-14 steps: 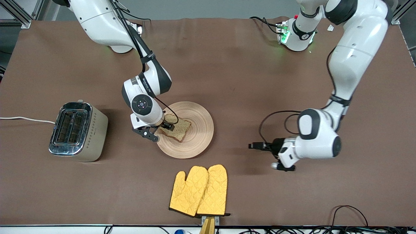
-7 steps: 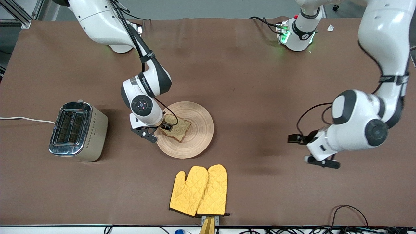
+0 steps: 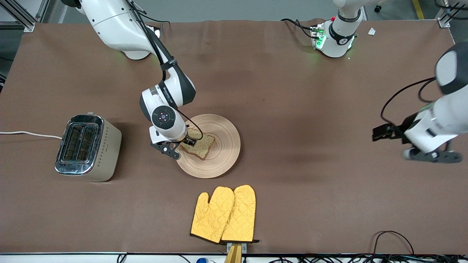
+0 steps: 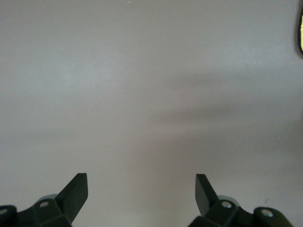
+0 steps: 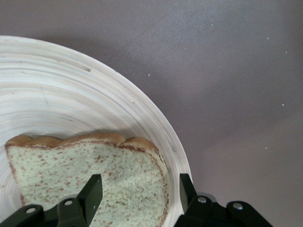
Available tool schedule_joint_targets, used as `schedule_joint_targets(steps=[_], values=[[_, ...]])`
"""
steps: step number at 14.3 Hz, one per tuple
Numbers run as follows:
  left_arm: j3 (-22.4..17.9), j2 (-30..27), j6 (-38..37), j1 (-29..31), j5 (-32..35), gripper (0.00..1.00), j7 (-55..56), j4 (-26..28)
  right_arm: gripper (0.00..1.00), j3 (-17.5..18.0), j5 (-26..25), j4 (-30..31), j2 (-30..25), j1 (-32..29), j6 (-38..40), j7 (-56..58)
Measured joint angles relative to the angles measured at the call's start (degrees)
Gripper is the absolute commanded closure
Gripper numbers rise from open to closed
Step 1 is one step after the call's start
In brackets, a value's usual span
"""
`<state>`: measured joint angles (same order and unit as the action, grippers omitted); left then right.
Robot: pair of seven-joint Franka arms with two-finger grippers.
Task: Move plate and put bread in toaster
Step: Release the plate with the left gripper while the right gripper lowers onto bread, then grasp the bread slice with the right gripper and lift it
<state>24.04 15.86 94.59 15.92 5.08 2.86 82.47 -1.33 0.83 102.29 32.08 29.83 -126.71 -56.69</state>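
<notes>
Fingers (image 5: 93, 189) of the right gripper (image 5: 137, 189) straddle one crusted edge of the bread (image 3: 197, 144), one finger on top of the slice, the other at the plate's rim; whether they are clenched on it cannot be told. Bread: one speckled slice lying flat on the plate (image 3: 225, 146), toward its 9 o'clock side. Plate: round, pale, ring-grooved, on the counter (image 3: 278, 84) near the middle. Toaster (image 3: 87, 147): chrome-topped, two slots, at the plate's 9 o'clock, toward the right arm's end, apart from the plate. Oven mitts (image 3: 223, 214): yellow pair at the plate's 6 o'clock, nearer the front camera. Left gripper (image 4: 141, 191): fingers released and spread wide, holding nothing, over bare counter at the left arm's end.
</notes>
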Motion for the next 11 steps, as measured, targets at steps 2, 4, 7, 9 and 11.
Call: schedule_joint_targets(steps=[2,4,7,9,11], values=[[0.1,-3.2,-2.2,0.0,0.0,0.0,0.0,0.0,0.33,0.0,0.0,0.5,0.0,0.0,-0.4,0.0],[0.1,-6.2,-2.6,-0.2,0.0,0.0,0.0,0.0,0.39,0.0,0.0,0.5,0.0,0.0,-0.6,0.0],[-0.2,-9.0,-3.7,0.9,-0.1,0.0,-0.1,0.0,0.39,0.0,0.0,0.5,0.0,0.0,-0.9,0.0],[-0.5,-9.1,-4.2,2.6,-1.8,0.0,-1.0,0.1,0.39,0.0,0.0,0.7,0.0,0.0,-1.6,0.0],[-0.6,-8.9,-4.1,3.8,-3.5,0.0,-1.7,0.2,0.39,0.0,0.0,1.5,0.0,0.0,-2.9,0.0]])
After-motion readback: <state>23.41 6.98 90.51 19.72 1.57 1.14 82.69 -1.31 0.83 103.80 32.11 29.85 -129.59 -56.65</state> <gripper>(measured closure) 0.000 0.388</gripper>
